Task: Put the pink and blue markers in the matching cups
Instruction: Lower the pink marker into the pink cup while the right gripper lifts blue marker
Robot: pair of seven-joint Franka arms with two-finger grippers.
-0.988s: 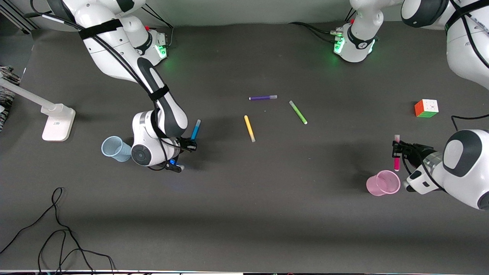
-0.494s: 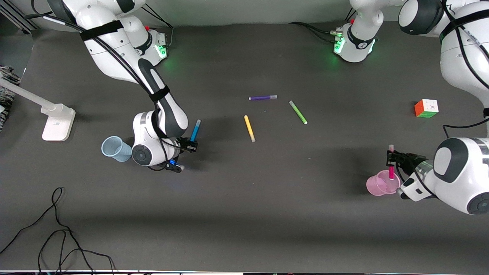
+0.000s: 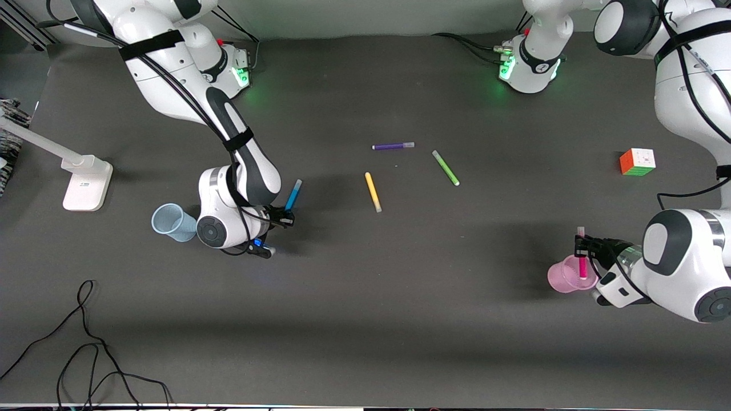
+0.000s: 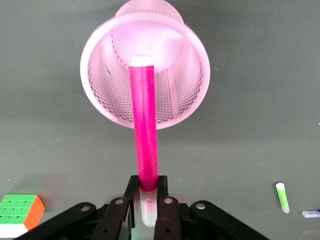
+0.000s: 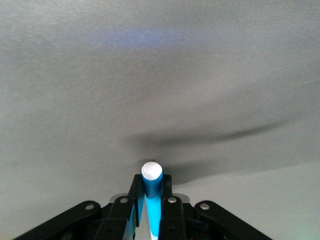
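Pink marker (image 4: pixel 144 130) clamped in left hand (image 4: pixel 148 197), tip inside pink cup (image 4: pixel 100 100), not released. Blue marker (image 3: pixel 293 194) gripped by right hand (image 3: pixel 284 216), blue cup (image 3: pixel 171 222) unfilled.

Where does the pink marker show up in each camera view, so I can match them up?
Front view: the pink marker stands upright in the left hand, its lower end dipping into the pink cup.
Left wrist view: the marker runs up the middle from the hand into the cup's mouth.
Right wrist view: not in it.
Shared landmark: the colour cube, in the front and left wrist views.
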